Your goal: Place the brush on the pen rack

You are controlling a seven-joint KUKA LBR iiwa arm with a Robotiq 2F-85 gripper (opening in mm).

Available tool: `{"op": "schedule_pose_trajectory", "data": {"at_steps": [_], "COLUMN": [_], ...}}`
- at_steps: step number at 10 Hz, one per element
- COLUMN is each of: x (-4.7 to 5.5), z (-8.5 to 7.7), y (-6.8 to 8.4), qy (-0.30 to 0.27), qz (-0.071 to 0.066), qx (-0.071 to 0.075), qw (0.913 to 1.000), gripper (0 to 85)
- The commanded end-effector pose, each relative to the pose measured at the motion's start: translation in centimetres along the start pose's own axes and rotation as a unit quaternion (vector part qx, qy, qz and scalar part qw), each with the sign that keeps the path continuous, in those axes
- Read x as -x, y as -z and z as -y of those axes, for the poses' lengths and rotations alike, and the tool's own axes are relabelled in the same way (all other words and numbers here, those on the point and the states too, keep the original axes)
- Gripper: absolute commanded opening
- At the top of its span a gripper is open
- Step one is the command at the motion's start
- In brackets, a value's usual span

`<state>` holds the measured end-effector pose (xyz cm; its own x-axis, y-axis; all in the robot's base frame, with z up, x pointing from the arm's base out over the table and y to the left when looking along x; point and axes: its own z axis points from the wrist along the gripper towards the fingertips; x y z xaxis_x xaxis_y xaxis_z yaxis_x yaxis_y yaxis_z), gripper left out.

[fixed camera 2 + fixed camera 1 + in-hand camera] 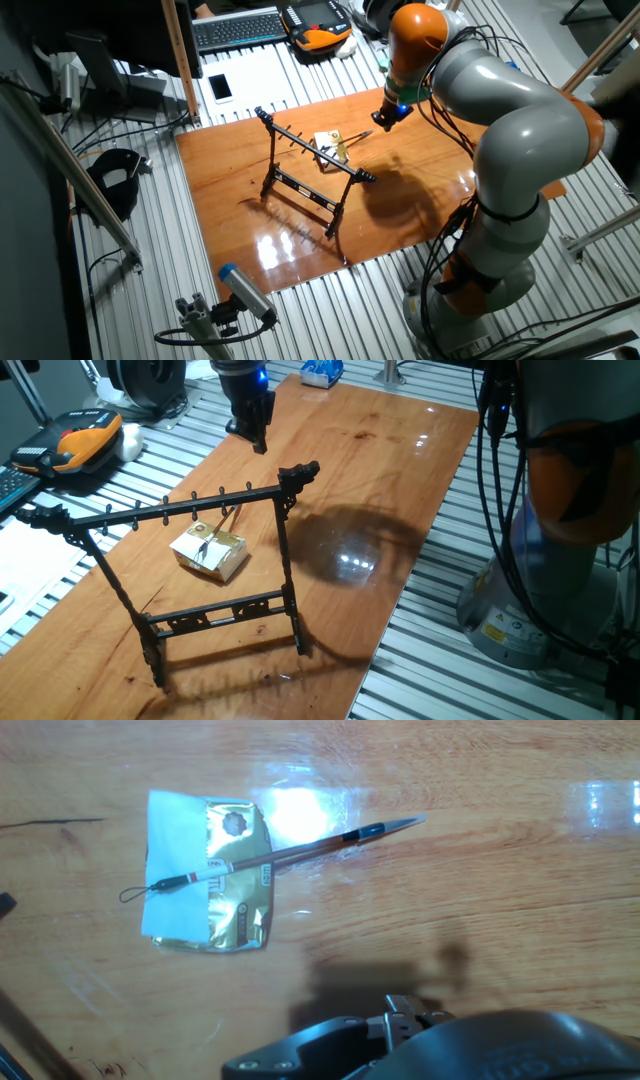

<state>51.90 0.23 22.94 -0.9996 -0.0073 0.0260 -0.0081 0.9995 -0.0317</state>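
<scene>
The brush (270,852) is a thin dark stick that lies slanted across a small gold-and-white box (205,880) on the wooden table, its tip pointing off the box to the right. It also shows as the brush (226,523) just behind the pen rack. The pen rack (190,507) is a black frame that stands upright near the table's front, with small hooks along its top bar; it appears too as the pen rack (312,165). My gripper (250,438) hangs above the table beyond the box, apart from the brush, holding nothing, and its fingers are shut. The other fixed view shows the gripper (384,117) too.
The box (210,552) sits right behind the rack. An orange-and-black handset (85,442) lies to the left, off the wooden board (400,470). A blue item (322,372) sits at the board's far end. Slatted metal (470,680) surrounds the board.
</scene>
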Motion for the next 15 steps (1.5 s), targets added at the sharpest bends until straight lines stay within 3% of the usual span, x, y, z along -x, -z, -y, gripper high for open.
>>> {"op": "schedule_pose_trajectory", "data": {"at_steps": [1, 5, 10, 15], "x": [0.2, 1.6, 2.2, 2.9], "z": [0.0, -0.4, -1.9, -4.3], "y": [-0.3, -2.4, -3.3, -4.6], "qy": [-0.001, -0.024, -0.079, -0.224], "qz": [0.0, 0.011, 0.017, 0.012], "qx": [0.001, 0.012, 0.024, 0.068], "qw": [1.0, 0.9996, 0.9965, 0.9722], "gripper": [0.0, 0.0, 0.0, 0.0]}}
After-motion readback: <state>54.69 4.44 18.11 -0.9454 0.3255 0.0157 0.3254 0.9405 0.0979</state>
